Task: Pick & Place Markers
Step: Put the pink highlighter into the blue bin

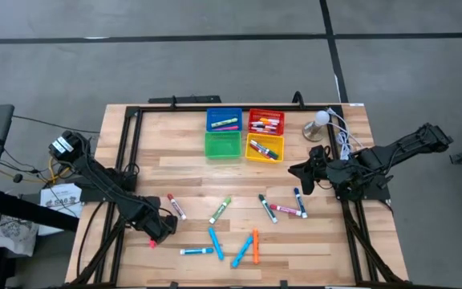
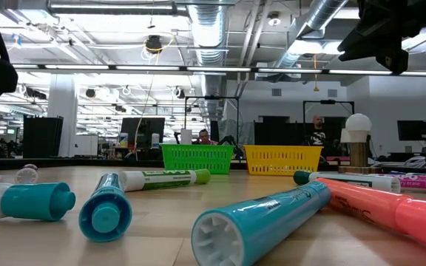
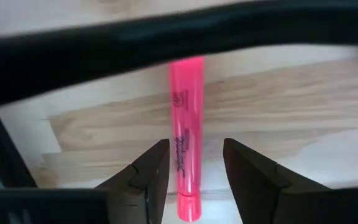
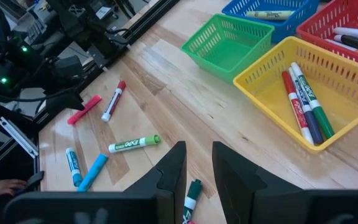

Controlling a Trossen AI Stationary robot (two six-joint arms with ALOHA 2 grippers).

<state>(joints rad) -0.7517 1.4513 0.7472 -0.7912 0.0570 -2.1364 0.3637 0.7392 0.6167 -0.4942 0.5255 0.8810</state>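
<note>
The left gripper (image 1: 160,233) sits at the lower left of the overhead picture, low over the pale wooden table (image 1: 159,160), its two dark fingers (image 3: 151,174) spread apart on either side of a pink highlighter-style marker (image 3: 185,149). In the left wrist picture a strip of bare wood shows between each fingertip and the pen, so nothing is gripped. The marker's long axis runs straight up the middle of that picture, parallel to the fingers, one rounded end at the bottom edge and the other passing under a dark bar across the top.

The right gripper (image 1: 305,172) hangs at centre right of the overhead picture, fingers nearly together with a narrow gap and nothing between them.

Right of the left gripper, more loose markers lie scattered across the lower middle of the overhead picture: a white red-capped marker (image 1: 176,206), a white green-capped marker (image 1: 220,209), teal ones (image 1: 215,243) and an orange one (image 1: 256,246).

At upper centre stand four small plastic mesh bins: blue (image 1: 224,120), red (image 1: 266,122), green (image 1: 222,145) and yellow (image 1: 265,149). The blue, red and yellow ones hold markers.
</note>
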